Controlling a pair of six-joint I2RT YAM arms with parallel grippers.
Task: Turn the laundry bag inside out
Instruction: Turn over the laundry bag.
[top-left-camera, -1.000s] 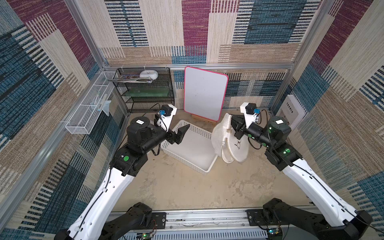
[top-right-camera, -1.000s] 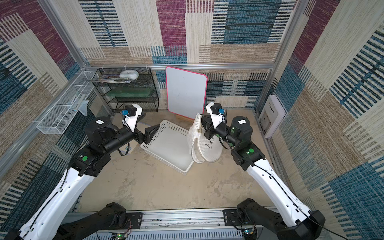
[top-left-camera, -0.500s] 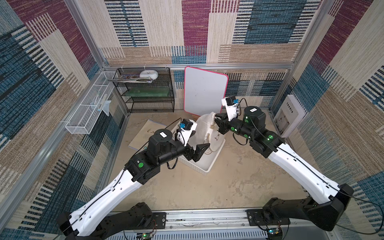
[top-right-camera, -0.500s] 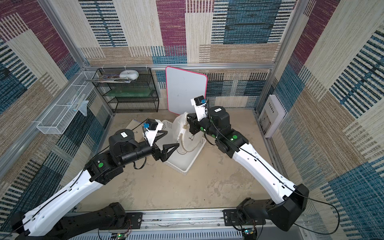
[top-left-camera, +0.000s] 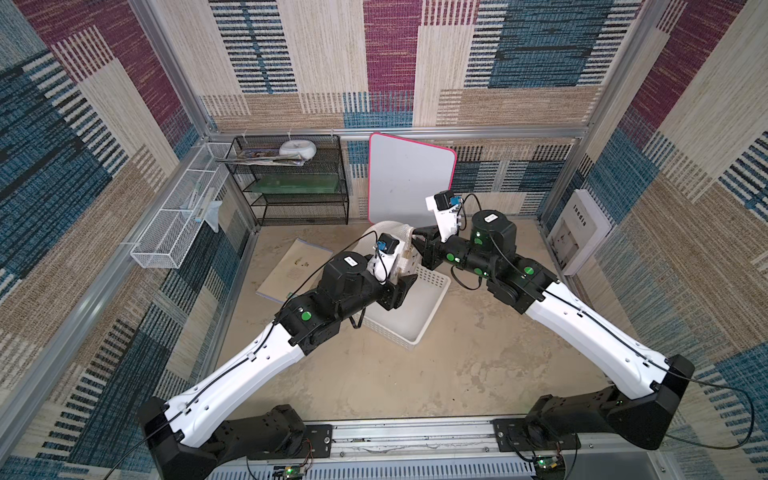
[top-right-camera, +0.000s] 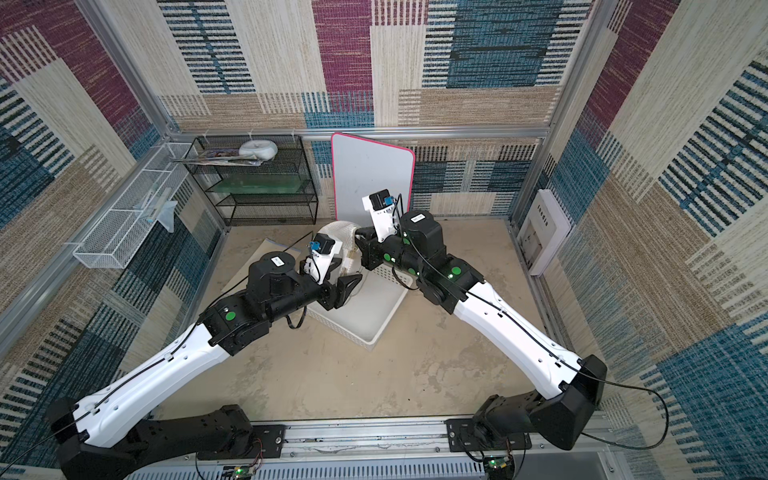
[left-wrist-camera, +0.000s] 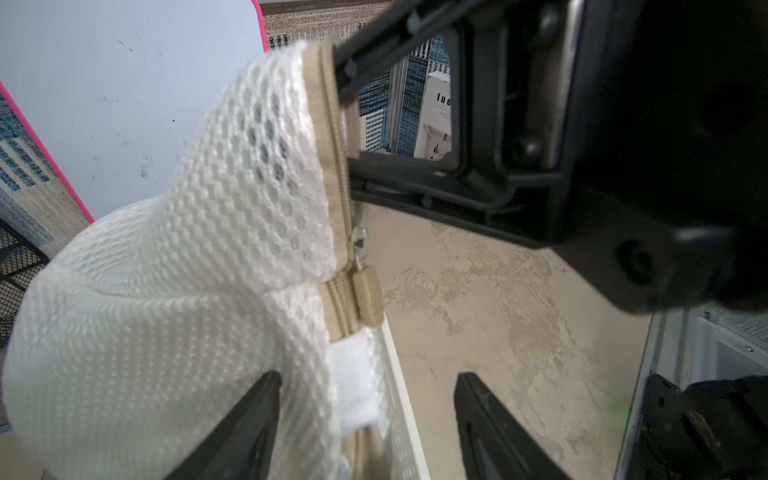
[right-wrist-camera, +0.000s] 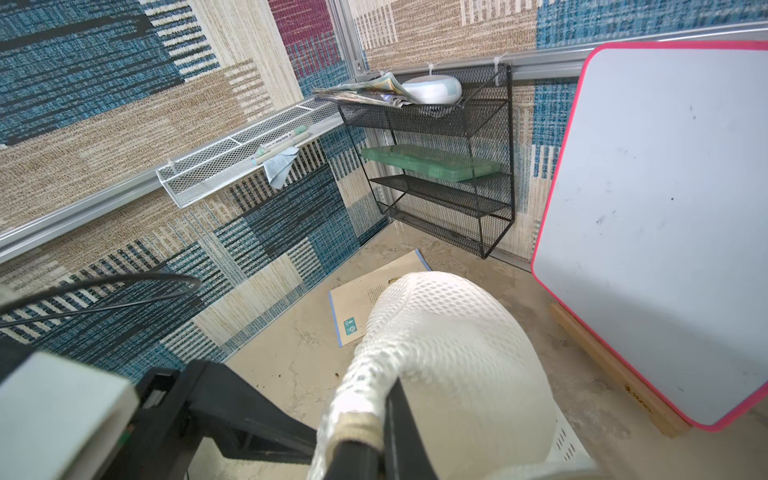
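Above the basket (top-left-camera: 419, 320), right pincer (right-wrist-camera: 376, 440) still pinches laundry bag (left-wrist-camera: 187, 270); left pincer (left-wrist-camera: 365, 376), closer, gapes

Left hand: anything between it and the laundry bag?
Nothing visible. In the left wrist view the zipper edge of the laundry bag lies inside the open left hand. The right hand is shut on that edge farther along the zipper, outside the gap.
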